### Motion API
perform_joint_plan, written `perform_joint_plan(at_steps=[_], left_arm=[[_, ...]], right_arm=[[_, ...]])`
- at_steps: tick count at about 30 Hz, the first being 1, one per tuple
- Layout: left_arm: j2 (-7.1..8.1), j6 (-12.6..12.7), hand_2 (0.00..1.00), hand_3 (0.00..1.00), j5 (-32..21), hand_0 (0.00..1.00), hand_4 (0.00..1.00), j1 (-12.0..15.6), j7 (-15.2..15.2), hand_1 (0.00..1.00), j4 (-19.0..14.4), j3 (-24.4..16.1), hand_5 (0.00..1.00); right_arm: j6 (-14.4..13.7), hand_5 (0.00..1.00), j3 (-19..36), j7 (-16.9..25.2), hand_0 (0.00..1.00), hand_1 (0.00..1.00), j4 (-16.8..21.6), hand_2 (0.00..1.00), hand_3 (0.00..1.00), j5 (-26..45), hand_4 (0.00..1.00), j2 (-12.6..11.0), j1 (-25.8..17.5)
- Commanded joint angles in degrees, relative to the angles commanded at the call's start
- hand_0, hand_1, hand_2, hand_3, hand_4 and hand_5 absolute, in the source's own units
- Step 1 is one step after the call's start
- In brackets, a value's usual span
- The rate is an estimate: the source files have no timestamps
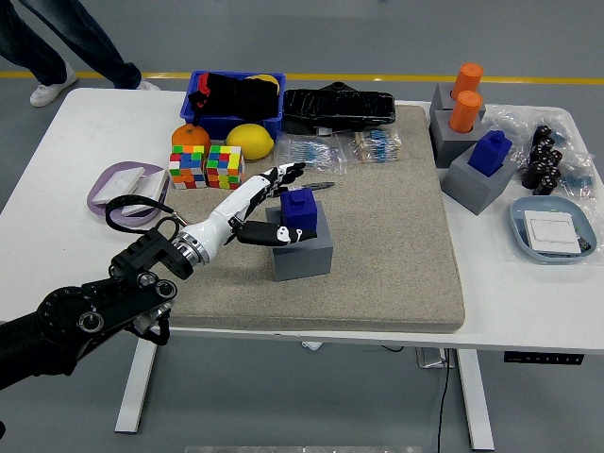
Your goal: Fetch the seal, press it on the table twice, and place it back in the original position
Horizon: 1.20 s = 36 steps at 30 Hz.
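A blue seal (303, 215) stands upright on a grey block (304, 250) near the middle of the beige mat (396, 245). My left hand (271, 203) reaches in from the lower left and sits at the seal's left side. Its fingers (283, 174) are spread above and beside the seal, the thumb low across the front of the seal's base. The hand holds nothing. A second blue seal (491, 151) stands on a grey block (479, 179) at the right. My right arm is out of view.
Two colour cubes (207, 166), an orange (190, 136) and a lemon (249, 141) sit behind the hand. A blue bin (234, 98), a black tray (338, 107), bags of small parts (344, 151), orange cylinders (464, 97), a purple dish (127, 189) and a blue dish (552, 229) surround the mat. A person's legs (57, 47) stand at the far left.
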Motion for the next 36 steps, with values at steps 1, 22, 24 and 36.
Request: perform_joint_plan(at_steps=[1, 22, 24, 36], left_arm=[[0.07, -0.5, 0.998, 0.998, 0.0, 0.952, 0.998, 0.1, 0.2, 0.998, -0.1, -0.4, 0.387], [5.67, 3.8, 0.998, 0.993, -2.7, 0.947, 0.991, 3.3, -3.9, 0.998, 0.3, -18.8, 0.529], [6.11, 3.9, 0.998, 0.993, -2.0, 0.947, 0.991, 3.6, -3.4, 0.998, 1.6, -20.6, 0.529], [11.83, 3.7, 0.988, 0.982, -1.0, 0.923, 0.944, 4.8, -2.9, 0.986, 6.5, -31.4, 0.457]], right_arm=[[0.0, 0.688, 0.0, 0.0, 0.913, 0.81, 0.0, 0.805, 0.802, 0.0, 0.987, 0.0, 0.0], [0.0, 0.687, 1.6, -0.2, 0.913, 0.808, 0.0, 0.805, 0.801, -0.5, 0.987, 0.5, -0.3], [0.0, 0.687, 1.7, -0.3, 0.913, 0.808, 0.0, 0.805, 0.801, -0.5, 0.987, 0.5, -0.2], [-0.6, 0.687, 3.1, -0.2, 0.914, 0.808, 0.0, 0.805, 0.801, -1.3, 0.987, 0.5, 0.2]])
